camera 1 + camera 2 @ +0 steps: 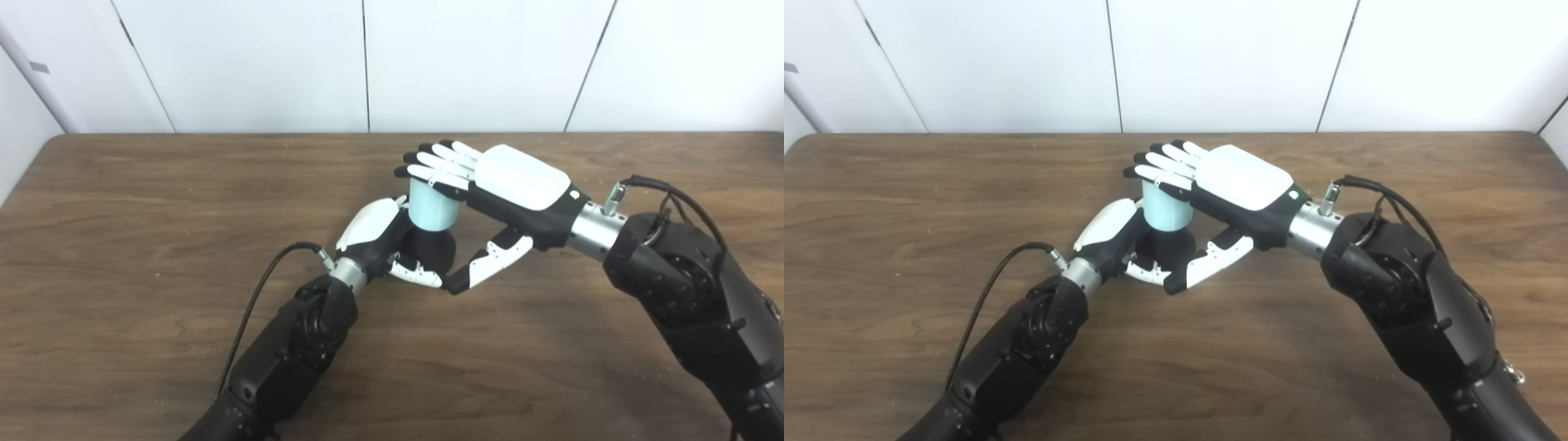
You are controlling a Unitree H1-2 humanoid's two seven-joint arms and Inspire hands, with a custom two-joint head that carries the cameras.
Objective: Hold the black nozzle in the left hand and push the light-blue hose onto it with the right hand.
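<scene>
The black nozzle point(433, 250) stands upright on the wooden table, wrapped by my left hand point(383, 236), which is part open around its lower body. A short light-blue hose point(432, 205) sits on top of the nozzle, upright. My right hand point(490, 184) lies flat over the hose's top end, fingers stretched out straight and resting on it, thumb hanging down beside the nozzle. It presses on the hose rather than gripping it. The joint between hose and nozzle is in plain view.
The brown wooden table point(153, 202) spreads wide on all sides. White wall panels point(245, 61) rise behind its far edge. A black cable point(263, 288) loops off my left wrist, and another loops off my right wrist point(680, 202).
</scene>
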